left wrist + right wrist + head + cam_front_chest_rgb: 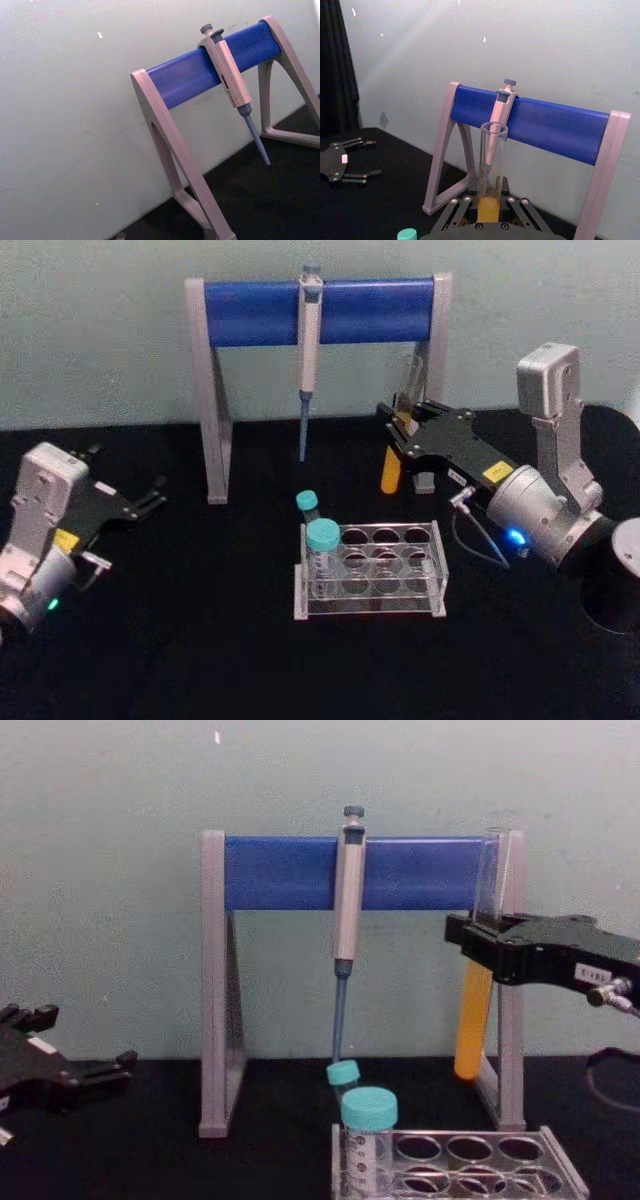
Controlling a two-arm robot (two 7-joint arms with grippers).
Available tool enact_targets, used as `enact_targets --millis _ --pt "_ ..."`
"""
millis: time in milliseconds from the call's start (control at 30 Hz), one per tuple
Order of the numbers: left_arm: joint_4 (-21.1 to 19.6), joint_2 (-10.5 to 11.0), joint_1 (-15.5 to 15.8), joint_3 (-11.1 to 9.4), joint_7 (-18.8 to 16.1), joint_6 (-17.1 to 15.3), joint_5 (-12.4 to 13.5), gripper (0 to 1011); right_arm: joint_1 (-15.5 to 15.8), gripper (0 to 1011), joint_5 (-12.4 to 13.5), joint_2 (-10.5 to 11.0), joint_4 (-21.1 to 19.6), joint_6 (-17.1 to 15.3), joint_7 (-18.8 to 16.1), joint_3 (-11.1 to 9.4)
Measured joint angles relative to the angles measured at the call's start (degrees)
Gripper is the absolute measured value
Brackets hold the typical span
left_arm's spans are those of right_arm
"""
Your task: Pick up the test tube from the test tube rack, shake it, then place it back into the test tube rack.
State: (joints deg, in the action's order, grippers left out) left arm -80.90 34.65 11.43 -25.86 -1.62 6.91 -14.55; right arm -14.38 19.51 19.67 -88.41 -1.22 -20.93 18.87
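My right gripper (402, 428) is shut on the test tube (391, 472) and holds it upright in the air, behind and to the right of the test tube rack (398, 549). The tube (473, 1020) is clear glass with orange-yellow liquid in its lower half and hangs well above the black table. In the right wrist view the tube (491, 165) stands between the fingers, its open mouth up. The clear rack (560, 1160) holds two teal-capped vials (322, 536) on its left side. My left gripper (128, 472) rests open at the far left, away from the rack.
A grey-and-blue pipette stand (320, 310) spans the back of the table with a grey pipette (308, 360) hanging from its bar; the held tube is close to the stand's right leg (512, 970). A black round object (608, 592) sits at the right edge.
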Motion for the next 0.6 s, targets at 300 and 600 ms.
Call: enact_targets --millis 300,600 --pt "0.00 0.00 0.00 0.00 0.00 0.00 0.00 1001 0.01 232 0.05 -0.01 -0.10 -0.06 -0.05 0.03" --pt "0.00 0.00 0.00 0.00 0.00 0.00 0.00 1001 0.04 232 0.12 0.00 -0.24 -0.21 -0.09 0.07"
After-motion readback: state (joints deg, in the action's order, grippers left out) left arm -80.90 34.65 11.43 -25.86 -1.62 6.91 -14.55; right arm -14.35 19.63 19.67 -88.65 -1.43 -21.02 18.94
